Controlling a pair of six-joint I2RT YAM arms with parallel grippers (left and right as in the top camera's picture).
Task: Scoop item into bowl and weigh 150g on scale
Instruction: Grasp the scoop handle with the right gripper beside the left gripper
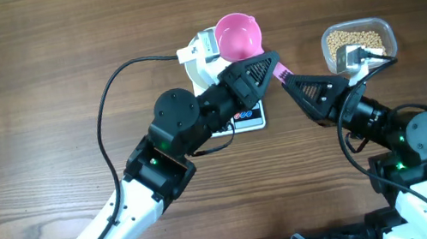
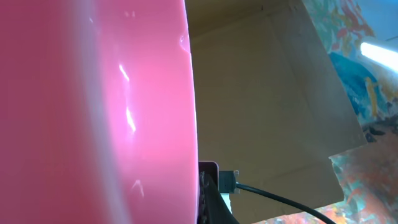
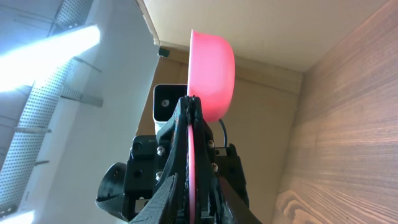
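Note:
My left gripper [image 1: 268,65] is shut on the handle of a pink scoop [image 1: 236,36] just behind its cup, which hangs above the white bowl [image 1: 201,75] on the scale [image 1: 250,119]. No beans show in the cup, and it fills the left wrist view as a pink wall [image 2: 93,93]. My right gripper [image 1: 286,81] sits at the handle's free end. In the right wrist view the handle [image 3: 191,162] runs edge-on between its fingers [image 3: 166,198], with narrow gaps on both sides. The tan beans [image 1: 356,37] lie in a clear tub [image 1: 388,31].
The tub stands at the back right, close behind my right arm. Most of the scale and bowl is covered by the left arm. A black cable [image 1: 106,103] loops over the table to the left of the bowl. Bare wooden table lies at the left and front.

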